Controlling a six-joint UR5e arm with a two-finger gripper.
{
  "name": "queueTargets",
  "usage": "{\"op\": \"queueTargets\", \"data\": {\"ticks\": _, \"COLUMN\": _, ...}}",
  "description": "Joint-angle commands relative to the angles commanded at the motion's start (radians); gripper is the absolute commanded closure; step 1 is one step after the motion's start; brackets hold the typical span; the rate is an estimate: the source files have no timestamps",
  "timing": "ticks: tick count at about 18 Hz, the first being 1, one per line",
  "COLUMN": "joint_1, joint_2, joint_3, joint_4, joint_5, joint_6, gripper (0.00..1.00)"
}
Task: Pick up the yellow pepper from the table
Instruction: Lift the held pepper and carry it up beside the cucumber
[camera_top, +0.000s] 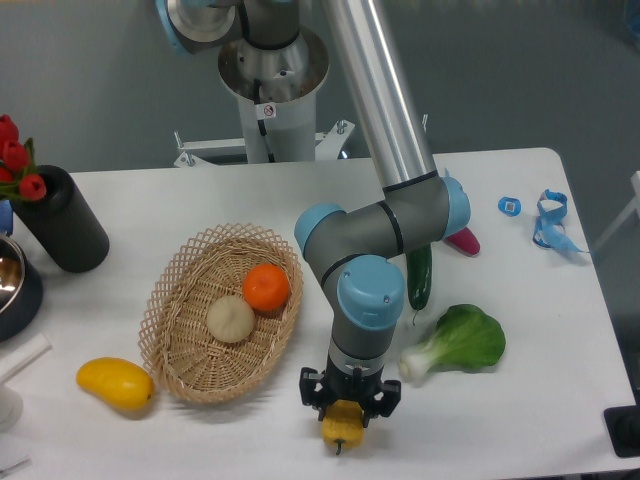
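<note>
The gripper (350, 401) is down over the yellow pepper (342, 426) at the near edge of the table (520, 400), fingers snug on both sides — gripping it, I think. Lifting is left. The arm hides the pepper's top — I can't see if it's off the table.

One yellow pepper (341, 424), one mango (116, 385), one orange (266, 287), one bun (231, 319). One wicker basket (190, 375), one bok choy (456, 344), one cucumber (419, 276).
</note>
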Motion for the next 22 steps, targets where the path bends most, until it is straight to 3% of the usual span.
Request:
{"op": "queueTargets", "data": {"ticks": 2, "joint_1": 0.002, "joint_2": 0.005, "joint_3": 0.002, "joint_4": 0.0, "joint_5": 0.0, "joint_6": 0.012, "gripper": 0.43}}
{"op": "queueTargets", "data": {"ticks": 4, "joint_1": 0.002, "joint_2": 0.011, "joint_3": -0.005, "joint_4": -0.003, "joint_5": 0.002, "joint_6": 0.026, "gripper": 0.52}}
{"op": "queueTargets", "data": {"ticks": 8, "joint_1": 0.002, "joint_2": 0.037, "joint_3": 0.001, "joint_4": -0.002, "joint_5": 0.058, "joint_6": 0.073, "gripper": 0.52}}
{"op": "queueTargets", "data": {"ticks": 12, "joint_1": 0.011, "joint_2": 0.104, "joint_3": 0.031, "joint_4": -0.003, "joint_5": 0.116, "joint_6": 0.147, "gripper": 0.52}}
{"op": "queueTargets", "data": {"ticks": 16, "joint_1": 0.066, "joint_2": 0.191, "joint_3": 0.054, "joint_4": -0.009, "joint_5": 0.118, "joint_6": 0.259, "gripper": 0.52}}
{"op": "queueTargets", "data": {"ticks": 18, "joint_1": 0.106, "joint_2": 0.265, "joint_3": 0.035, "joint_4": -0.026, "joint_5": 0.117, "joint_6": 0.317, "gripper": 0.52}}
{"op": "queueTargets", "data": {"ticks": 22, "joint_1": 0.17, "joint_2": 0.374, "joint_3": -0.004, "joint_4": -0.153, "joint_5": 0.098, "joint_6": 0.417, "gripper": 0.52}}
